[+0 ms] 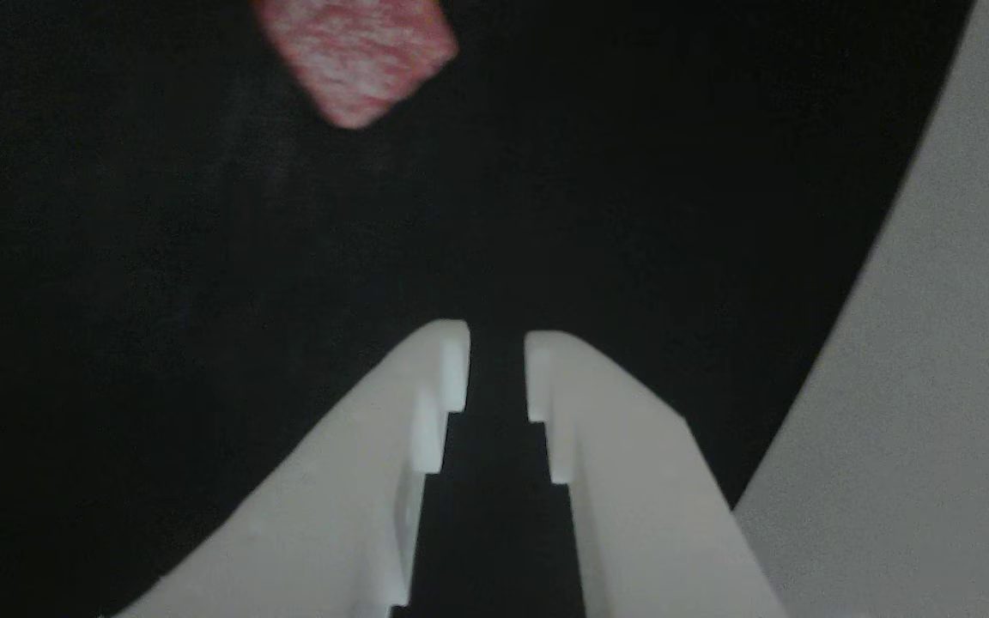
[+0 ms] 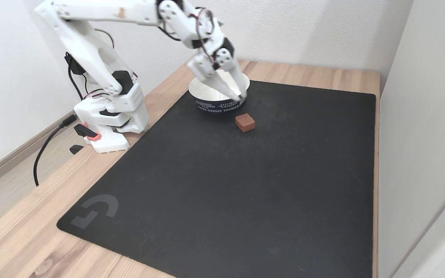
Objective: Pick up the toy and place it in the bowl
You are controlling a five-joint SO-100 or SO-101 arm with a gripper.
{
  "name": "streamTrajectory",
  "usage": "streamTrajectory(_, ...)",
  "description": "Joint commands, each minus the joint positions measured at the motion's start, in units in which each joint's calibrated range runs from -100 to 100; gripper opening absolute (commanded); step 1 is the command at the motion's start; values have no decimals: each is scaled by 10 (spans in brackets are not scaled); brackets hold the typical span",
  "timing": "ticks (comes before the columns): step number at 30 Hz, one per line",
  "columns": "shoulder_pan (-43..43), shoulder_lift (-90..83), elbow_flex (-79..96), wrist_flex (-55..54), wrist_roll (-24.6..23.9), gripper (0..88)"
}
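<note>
White end effector (image 2: 240, 96) slightly parted, empty, above one bowl (image 2: 203, 101), one toy (image 2: 245, 122) nearby

A grey angular logo mark (image 2: 94, 210), shaped like a blocky hook beside a short bar, is printed in the near left corner of the flat black rectangular mat (image 2: 245, 193) in the fixed view. White lettering in two lines (image 2: 218, 106) runs around the dark blue outer wall of the round white-rimmed bowl (image 2: 207, 104); the letters are too small to be read with certainty.
</note>
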Motion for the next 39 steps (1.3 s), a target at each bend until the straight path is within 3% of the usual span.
streamTrajectory(1,-23,58,-57,0,4,23)
streamTrajectory(13,-47,161,-101,5,1,23)
streamTrajectory(34,-48,179,-101,-1,7,24)
streamTrajectory(39,-66,179,-101,-3,87,24)
